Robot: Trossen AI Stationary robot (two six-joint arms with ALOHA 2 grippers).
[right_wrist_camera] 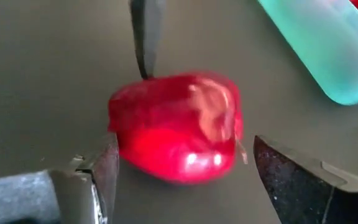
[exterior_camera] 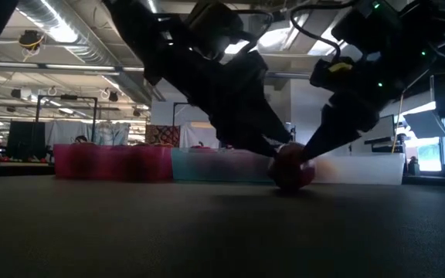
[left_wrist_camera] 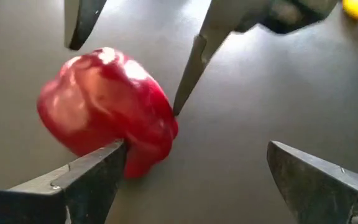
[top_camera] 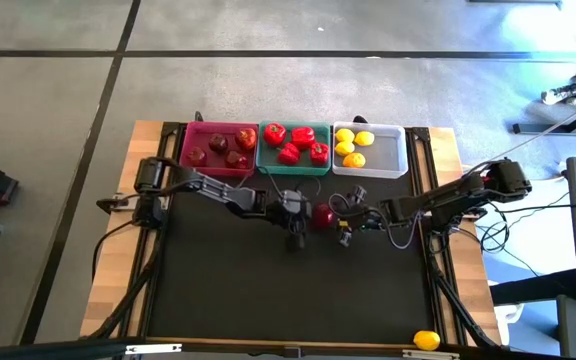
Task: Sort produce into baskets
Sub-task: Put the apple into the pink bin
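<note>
A bright red bell pepper (top_camera: 323, 213) rests on the black mat, near the table's middle. My left gripper (top_camera: 306, 213) comes at it from the table's left, and my right gripper (top_camera: 343, 218) from the right. Both are open and slant downward. In the right wrist view the pepper (right_wrist_camera: 179, 127) lies between that gripper's two fingers. In the left wrist view the pepper (left_wrist_camera: 104, 109) lies beside one finger, not in the gap. Along the far edge stand a pink basket (top_camera: 218, 148) with dark apples, a teal basket (top_camera: 293, 148) with peppers and a white basket (top_camera: 370, 150) with lemons. My left gripper has one fingertip (left_wrist_camera: 114, 158) against the pepper's lower side (left_wrist_camera: 132, 140); its other finger (left_wrist_camera: 316, 180) stands far off, touching nothing. The pepper stays on the mat. My right gripper has one finger (right_wrist_camera: 101, 168) against the pepper's side (right_wrist_camera: 120, 140); the other finger (right_wrist_camera: 297, 177) stands just clear of it.
One lemon (top_camera: 426, 340) lies at the table's near right corner. The mat (top_camera: 268, 290) between the arms and the near edge is bare. The two grippers' fingers stand close together around the pepper.
</note>
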